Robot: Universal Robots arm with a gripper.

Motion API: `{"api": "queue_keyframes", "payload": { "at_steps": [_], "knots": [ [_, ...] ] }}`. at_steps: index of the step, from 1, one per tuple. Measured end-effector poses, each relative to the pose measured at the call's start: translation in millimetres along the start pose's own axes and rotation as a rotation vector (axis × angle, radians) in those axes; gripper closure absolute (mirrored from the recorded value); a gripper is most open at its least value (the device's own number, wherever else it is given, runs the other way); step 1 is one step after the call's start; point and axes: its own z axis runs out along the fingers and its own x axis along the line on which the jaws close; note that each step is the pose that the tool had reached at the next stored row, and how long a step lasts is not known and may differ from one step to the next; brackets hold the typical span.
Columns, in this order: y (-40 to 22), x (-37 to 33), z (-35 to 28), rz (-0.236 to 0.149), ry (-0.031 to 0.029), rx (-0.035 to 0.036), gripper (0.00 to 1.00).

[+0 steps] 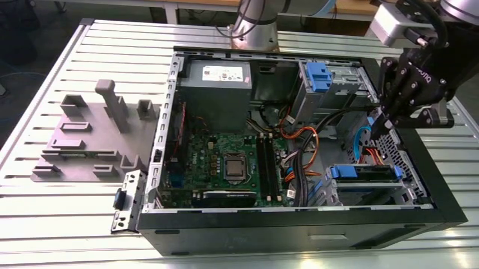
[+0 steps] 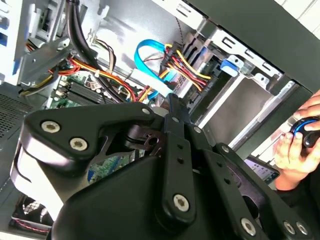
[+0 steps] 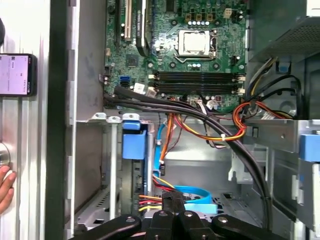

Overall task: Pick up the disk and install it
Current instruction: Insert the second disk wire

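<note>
The gripper [image 1: 380, 128] hangs inside the open computer case [image 1: 299, 227], at the side toward the exterior view's right, over the drive cages. In both wrist views its fingertips [image 3: 172, 201] appear pressed together with nothing between them, and they sit close above a flat blue data cable [image 3: 195, 192] and a bundle of red, yellow and black wires. The disk [image 1: 364, 174] sits edge-on in the lower drive cage near the case's front corner, its blue carrier [image 3: 132, 144] showing at the cage mouth, apart from the gripper. Another blue carrier [image 1: 318, 74] occupies the upper bay. The motherboard [image 1: 224, 162] lies in the case floor. A grey fixture [image 1: 82, 140] rests on the slatted table [image 1: 45, 224] beside the case. A person's hand [image 2: 300, 142] is outside the case wall, near a phone [image 3: 17, 75]
</note>
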Motion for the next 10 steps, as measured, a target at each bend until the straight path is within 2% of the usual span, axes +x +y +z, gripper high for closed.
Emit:
{"api": "queue_keyframes", "payload": {
  "at_steps": [7,9,10],
  "knots": [
    [0.0,-0.5,0.4,0.000,0.0012,0.0000,0.89],
    [-0.1,-0.5,1.7,-0.001,0.0072,-0.0005,0.89],
    [-0.1,-0.5,2.6,-0.002,0.0105,-0.0009,0.83]
  ]
}}
